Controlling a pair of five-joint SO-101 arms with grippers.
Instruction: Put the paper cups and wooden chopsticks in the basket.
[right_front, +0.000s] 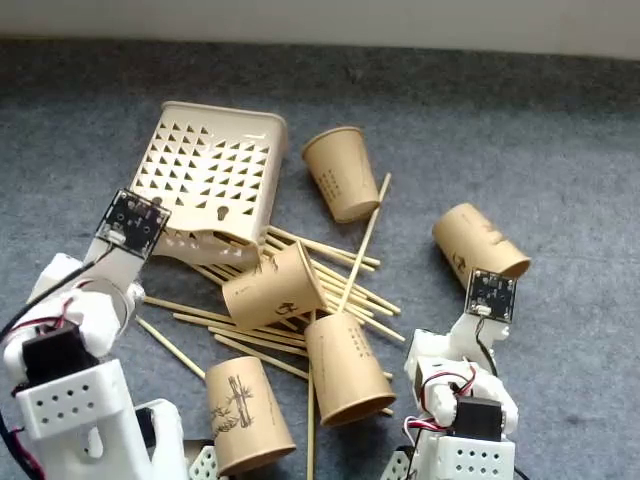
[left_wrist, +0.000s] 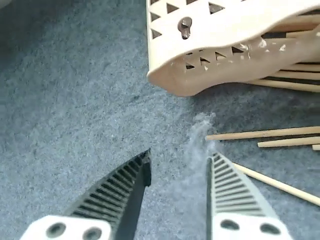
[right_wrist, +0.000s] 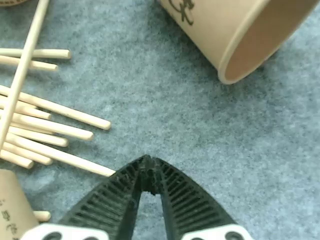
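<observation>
The upturned beige perforated plastic basket (left_wrist: 225, 35) is hiding thin wooden chopsticks' (left_wrist: 260, 133) ends. The left gripper (left_wrist: 180, 156) is gaping, empty; the right gripper (right_wrist: 149, 161) is pinching together, empty.

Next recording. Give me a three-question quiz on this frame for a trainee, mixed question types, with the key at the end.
1. How many paper cups are on the table?
2. True or false: every cup stands upright.
3. The left end effector and the right end effector are:
A) both open
B) left open, right shut
C) left shut, right open

Key
1. Five.
2. False: all lie on their sides.
3. B.
</observation>
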